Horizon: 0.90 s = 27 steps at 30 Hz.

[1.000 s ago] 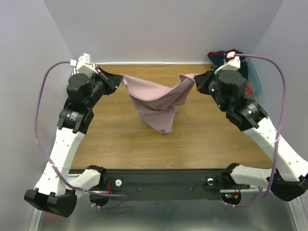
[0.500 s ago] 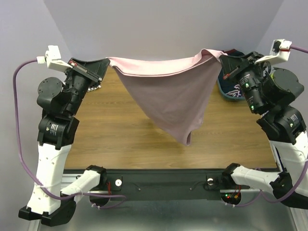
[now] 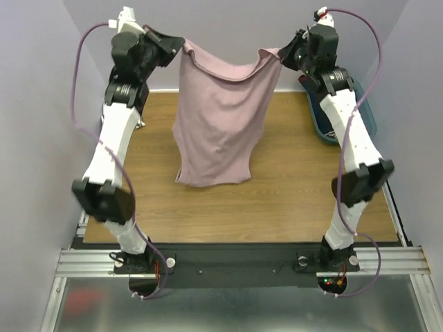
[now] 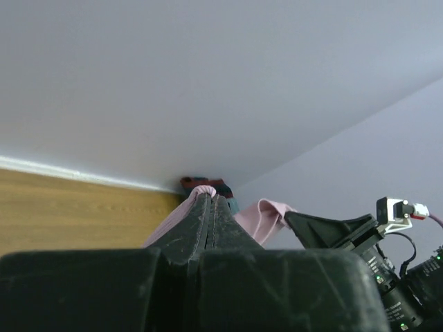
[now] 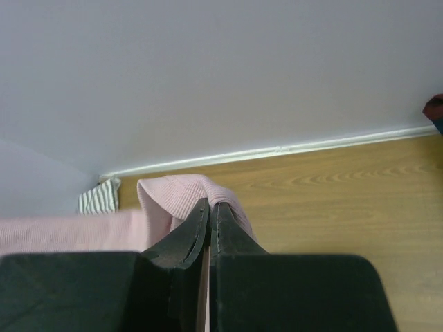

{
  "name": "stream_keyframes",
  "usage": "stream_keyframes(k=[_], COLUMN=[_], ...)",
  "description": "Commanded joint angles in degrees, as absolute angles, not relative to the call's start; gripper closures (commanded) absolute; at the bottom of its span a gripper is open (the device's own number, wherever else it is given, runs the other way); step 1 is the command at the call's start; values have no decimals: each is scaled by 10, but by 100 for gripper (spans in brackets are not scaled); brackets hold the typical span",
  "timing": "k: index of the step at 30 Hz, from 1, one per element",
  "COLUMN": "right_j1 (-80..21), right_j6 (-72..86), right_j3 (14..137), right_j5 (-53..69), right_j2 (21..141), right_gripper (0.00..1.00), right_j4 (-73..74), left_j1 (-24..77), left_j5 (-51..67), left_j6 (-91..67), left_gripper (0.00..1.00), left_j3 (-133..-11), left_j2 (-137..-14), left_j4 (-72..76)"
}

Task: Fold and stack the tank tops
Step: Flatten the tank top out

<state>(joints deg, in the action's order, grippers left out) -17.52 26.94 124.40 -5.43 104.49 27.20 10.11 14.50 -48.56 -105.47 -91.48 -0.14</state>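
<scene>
Wood-grain table (image 3: pixel 297 187) between pale lilac walls (image 3: pixel 235 28) | pink tank top (image 3: pixel 214 117) hangs above table | left gripper (image 3: pixel 181 46), right gripper (image 3: pixel 280 57) clenched on its bottom hem corners

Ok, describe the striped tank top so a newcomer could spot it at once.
Start at the wooden table, then its far left corner by the wall. The small folded tank top there is white with thin dark stripes, unlike the plain pink top hanging mid-air.

Both arms stretched up high.
Left gripper (image 3: pixel 181 47) and right gripper (image 3: pixel 282 55) point inward, each pinched tight on the pink top (image 3: pixel 214 117).
</scene>
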Motion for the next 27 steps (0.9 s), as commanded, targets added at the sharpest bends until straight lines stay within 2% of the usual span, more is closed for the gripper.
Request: stream_keyframes(k=[1,2,4,7,9,10,13,14,15,18,19,21,23,26,27], right_j1=[-148,-144,-130,-126,-125,-125,-125,-125,-125,-125,-125,-125,-124,-125,-125], right_j6=[292,294,304,300,301,302,308,312,317,348,358,387,405,444,452], right_j3=[1412,1476,1517,1461,1342,1295,1139,1100,1001,838,728,623,482,333,304], right_j5=[68,75,85,77,62,60,48,42,40,35,36,48,48,69,88], right_j2=[1101,1120,1136,1097,1058,1026,978,945,928,854,835,786,760,714,687], right_gripper=[100,100,100,99,99,99,100,99,99,99,99,99,99,87,75], right_j4=[238,238,218,192,160,150,139,135,129,94,84,44,26,-19,-38], left_j1=[79,76,62,49,46,44,45,46,47,59,62,79,93,119,126], left_j5=[255,270,304,315,314,313,315,315,312,302,292,278,269,248,248], left_j6=[-489,-495,-512,-516,-509,-502,-490,-492,-495,-504,-504,-506,-505,-506,-514], left_gripper=[100,100,100,100,100,100,100,100,100,100,100,100,100,100,100], left_j3=[-1282,-1324,-1433,-1441,-1378,-1296,-1168,-1058,-939,-768,-665,-526,-445,-308,-257], left_j2=[-1036,-1062,-1129,-1107,-1071,-1050,-976,-936,-914,-838,-823,-784,-766,-737,-735], left_j4=[19,18,8,18,45,54,73,84,113,164,174,202,218,255,273])
